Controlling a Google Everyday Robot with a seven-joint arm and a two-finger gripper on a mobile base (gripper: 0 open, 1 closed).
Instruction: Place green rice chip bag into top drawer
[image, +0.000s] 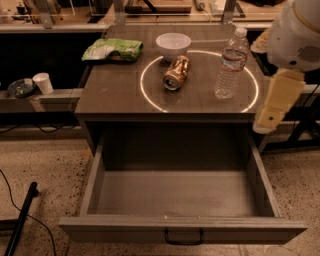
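Observation:
The green rice chip bag (113, 49) lies flat at the back left corner of the table top (115, 95). The top drawer (182, 227) is pulled wide open below the table's front edge and is empty, its dark handle at the front middle. My gripper (272, 105) hangs at the right edge of the table, beside the drawer's right back corner, far from the bag and holding nothing that I can see.
A white bowl (173, 44) stands at the back middle, a copper can (176, 73) lies on its side at the centre, and a clear water bottle (231, 64) stands to the right. A white cup (43, 83) sits on a ledge left of the table.

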